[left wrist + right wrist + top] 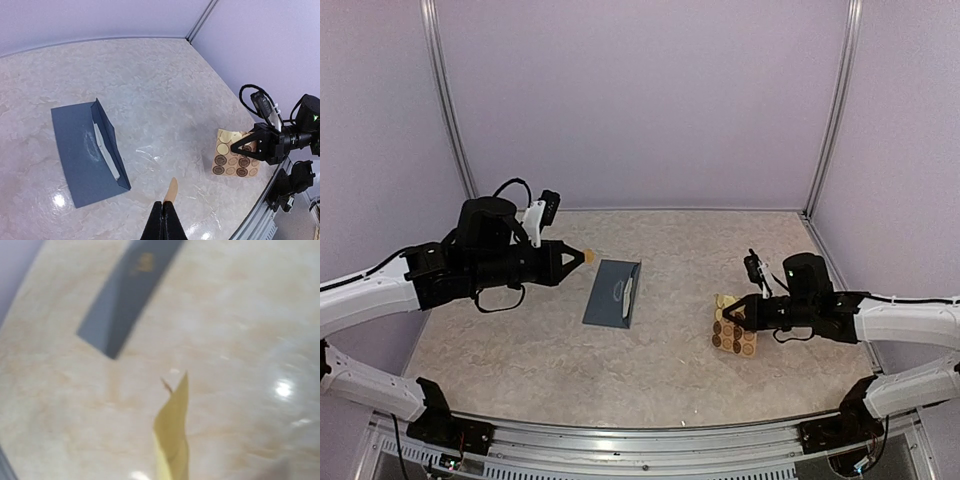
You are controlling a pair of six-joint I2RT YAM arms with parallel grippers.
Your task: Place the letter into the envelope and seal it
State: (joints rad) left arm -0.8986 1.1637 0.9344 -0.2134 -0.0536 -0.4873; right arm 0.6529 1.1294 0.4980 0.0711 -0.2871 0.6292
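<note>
We see the envelope (613,293) flat at the middle of the table (670,370). Our left claw (572,257) pinches a sticker (590,257) near it; our right claw (728,310) is pinched on the sticker sheet (735,337)

Envelope (613,293) on table (660,385) — sticker sheet (735,342) well to its right

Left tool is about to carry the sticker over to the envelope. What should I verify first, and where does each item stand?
1. Sticker held in left tool: ok, pinched, poking past the tips.
2. Letter inside envelope: ok, only a white edge shows under the flap.
3. Flap lying flat: not ok, its edge stands up.
4. Right tool clear of envelope: ok, it is over at the sticker sheet, gripping its lifted corner.
5. Sticky side facing down: cannot tell.
</note>
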